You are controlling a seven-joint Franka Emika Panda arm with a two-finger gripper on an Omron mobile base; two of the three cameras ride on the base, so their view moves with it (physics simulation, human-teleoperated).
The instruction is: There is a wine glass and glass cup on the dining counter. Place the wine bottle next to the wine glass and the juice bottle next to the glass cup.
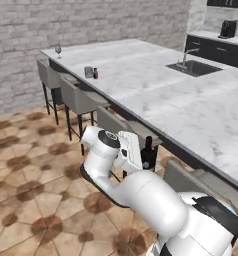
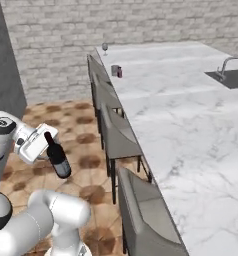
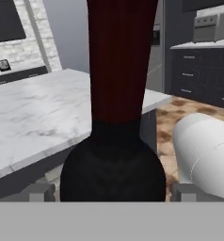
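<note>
While your hand (image 2: 50, 152) is clamped on the wine bottle (image 2: 57, 156), out over the floor beside the stools, keep it standing up and carry it slowly to the far bench (image 1: 156, 95) corner, next to the wine glass (image 1: 58, 50).

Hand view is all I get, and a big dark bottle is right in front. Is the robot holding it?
Observer: Yes. The gripper holds the wine bottle roughly upright in the air over the floor, beside the stools.
Operator: Where's the wine glass it goes next to?
Observer: The wine glass stands at the far corner of the dining counter, well away from the bottle.
</note>
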